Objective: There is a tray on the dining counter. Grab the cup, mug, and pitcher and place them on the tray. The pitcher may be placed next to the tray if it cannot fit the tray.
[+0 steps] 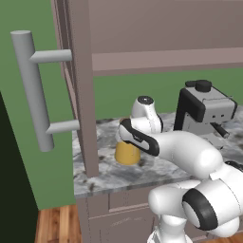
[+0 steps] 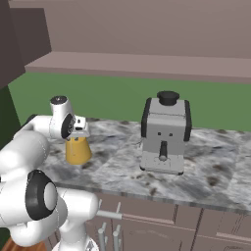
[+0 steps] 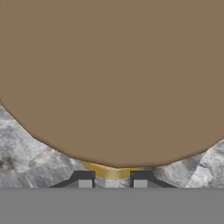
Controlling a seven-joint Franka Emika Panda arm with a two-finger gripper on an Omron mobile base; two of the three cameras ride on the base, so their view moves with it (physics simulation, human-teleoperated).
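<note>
The pitcher (image 1: 126, 153) (image 2: 77, 149) stands on a grey-and-white marble counter (image 1: 118, 175) (image 2: 117, 171), with orange-yellow liquid in its conical glass body. My hand comes down on its top from above. In the hand view the round brown cork lid (image 3: 113, 78) takes up most of the picture. Below the lid, a sliver of yellow glass (image 3: 109, 170) sits between the two fingertips. My gripper (image 3: 112, 181) (image 2: 78, 131) is open at the pitcher just under the lid. The tray, the cup and the mug are out of view.
A grey and black coffee machine (image 1: 204, 111) (image 2: 165, 135) stands on the counter to the right of the pitcher. A tall brown cabinet panel (image 1: 83, 95) with a long grey bar handle (image 1: 31, 90) rises close on the left. Wall cabinets hang above.
</note>
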